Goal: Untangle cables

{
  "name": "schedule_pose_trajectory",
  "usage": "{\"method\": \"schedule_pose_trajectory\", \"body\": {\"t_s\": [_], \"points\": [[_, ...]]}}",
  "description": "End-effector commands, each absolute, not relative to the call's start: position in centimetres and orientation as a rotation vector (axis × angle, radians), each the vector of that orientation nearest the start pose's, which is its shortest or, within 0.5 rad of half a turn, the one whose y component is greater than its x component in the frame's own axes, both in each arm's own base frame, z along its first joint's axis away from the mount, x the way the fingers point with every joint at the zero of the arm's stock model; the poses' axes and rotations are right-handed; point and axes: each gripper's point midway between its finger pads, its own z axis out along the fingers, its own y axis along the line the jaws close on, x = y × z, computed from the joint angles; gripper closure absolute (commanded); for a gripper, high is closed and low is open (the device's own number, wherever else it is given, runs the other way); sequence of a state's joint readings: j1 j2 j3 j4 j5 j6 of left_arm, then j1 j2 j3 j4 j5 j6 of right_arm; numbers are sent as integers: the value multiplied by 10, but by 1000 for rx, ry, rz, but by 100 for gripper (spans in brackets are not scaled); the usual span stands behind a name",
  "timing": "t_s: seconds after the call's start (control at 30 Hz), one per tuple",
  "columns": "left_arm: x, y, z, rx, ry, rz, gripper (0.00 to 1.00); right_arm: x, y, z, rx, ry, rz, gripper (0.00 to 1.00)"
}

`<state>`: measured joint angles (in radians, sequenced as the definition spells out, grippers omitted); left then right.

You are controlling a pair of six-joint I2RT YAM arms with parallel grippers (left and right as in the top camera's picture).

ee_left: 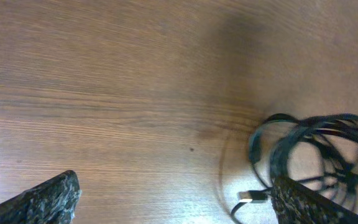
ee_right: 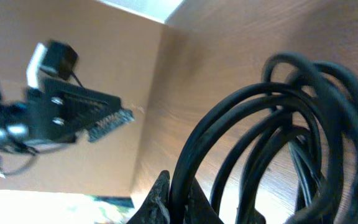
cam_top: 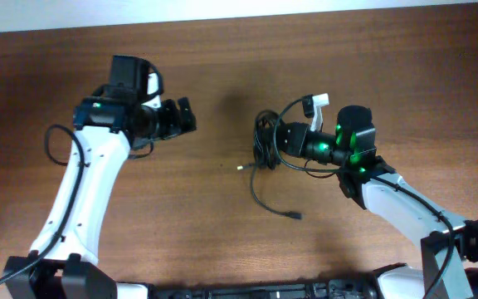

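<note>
one cable tangle (cam_top: 262, 143), two pincers (cam_top: 187, 116) (cam_top: 275, 138)

Above the brown wood-grain surface (cam_top: 222, 66), the right tool holds a black cable bundle (cam_top: 264, 139) of looped coils. From the side of the bundle nearest the robot bases, one loose strand (cam_top: 256, 196) curves across the wood and ends in a dark connector (cam_top: 294, 216). A pale plug (cam_top: 241, 167) lies just left of the bundle's lower end.

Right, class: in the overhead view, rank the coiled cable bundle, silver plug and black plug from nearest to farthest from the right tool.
1. The coiled cable bundle, at the right tool itself.
2. The silver plug, lower left of it.
3. The black plug, lowest in the picture.
</note>
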<state>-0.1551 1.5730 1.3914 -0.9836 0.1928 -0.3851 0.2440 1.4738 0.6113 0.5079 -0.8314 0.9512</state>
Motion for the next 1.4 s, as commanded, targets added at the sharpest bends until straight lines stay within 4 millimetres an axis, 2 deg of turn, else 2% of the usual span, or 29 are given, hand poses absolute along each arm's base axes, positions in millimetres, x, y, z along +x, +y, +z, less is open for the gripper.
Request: {"method": "schedule_pose_trajectory", "body": {"t_s": [0.0, 0.13, 0.2, 0.27, 0.3, 0.33, 0.37, 0.4, 0.43, 0.53, 0.6, 0.7, 0.73, 0.77, 0.8, 0.83, 0.87, 0.9, 0.93, 0.97, 1.0, 1.03, 1.07, 1.1, 1.13, 1.17, 1.2, 1.27, 1.37], "points": [[361, -76, 170, -330, 2751, -404, 1, 329, 237, 174, 159, 2144, 1619, 96], [361, -76, 169, -330, 2753, -403, 1, 316, 280, 152, 255, 2218, 1568, 96], [361, -74, 169, -332, 2752, -393, 1, 319, 279, 129, 305, 2272, 1516, 96], [361, -74, 168, -333, 2753, -393, 1, 323, 259, 79, 463, 2400, 1294, 75], [361, -74, 168, -333, 2754, -393, 1, 320, 243, 53, 545, 2475, 1146, 71], [361, -74, 168, -333, 2754, -393, 1, 316, 234, 41, 571, 2516, 1061, 62], [361, -74, 168, -333, 2754, -394, 1, 314, 231, 37, 526, 2533, 1019, 42], [361, -74, 168, -333, 2755, -394, 1, 313, 227, 33, 469, 2544, 968, 14], [360, -74, 168, -334, 2757, -393, 1, 312, 221, 28, 476, 2556, 921, 1], [354, -74, 166, -340, 2783, -387, 1, 309, 196, 18, 577, 2605, 839, 1], [354, -75, 165, -335, 2785, -388, 1, 309, 184, 27, 628, 2606, 858, 1], [354, -77, 164, -329, 2790, -388, 1, 282, 142, 29, 812, 2695, 744, 1], [355, -77, 161, -330, 2796, -387, 1, 279, 144, 33, 714, 2714, 762, 1], [356, -77, 155, -335, 2815, -383, 1, 275, 156, 41, 667, 2726, 862, 9], [356, -77, 150, -339, 2830, -380, 1, 273, 159, 44, 657, 2727, 894, 27], [355, -77, 145, -344, 2848, -375, 1, 273, 160, 45, 654, 2725, 899, 56], [355, -77, 142, -346, 2856, -373, 1, 274, 160, 45, 654, 2724, 898, 65], [355, -78, 141, -346, 2858, -377, 1, 276, 160, 48, 649, 2717, 904, 69], [356, -79, 142, -344, 2855, -384, 1, 286, 164, 59, 630, 2688, 925, 76], [357, -79, 142, -359, 2850, -386, 1, 295, 168, 71, 608, 2658, 941, 76], [357, -79, 142, -386, 2849, -390, 1, 306, 171, 86, 540, 2629, 944, 65], [357, -79, 142, -397, 2850, -392, 1, 305, 166, 90, 526, 2661, 882, 55], [356, -79, 142, -398, 2852, -391, 1, 288, 143, 77, 615, 2767, 678, 25], [356, -79, 142, -397, 2852, -392, 1, 269, 123, 64, 677, 2844, 507, 5], [357, -79, 142, -397, 2850, -392, 1, 252, 107, 56, 717, 2906, 369, 1], [357, -79, 142, -396, 2849, -393, 1, 244, 104, 54, 689, 2943, 338, 1], [357, -80, 142, -395, 2850, -405, 1, 247, 105, 55, 678, 2930, 349, 1], [357, -85, 144, -427, 2847, -450, 1, 283, 117, 65, 528, 2804, 435, 1], [354, -96, 144, -399, 2857, -458, 1, 305, 124, 56, 511, 2756, 463, 1]]}}
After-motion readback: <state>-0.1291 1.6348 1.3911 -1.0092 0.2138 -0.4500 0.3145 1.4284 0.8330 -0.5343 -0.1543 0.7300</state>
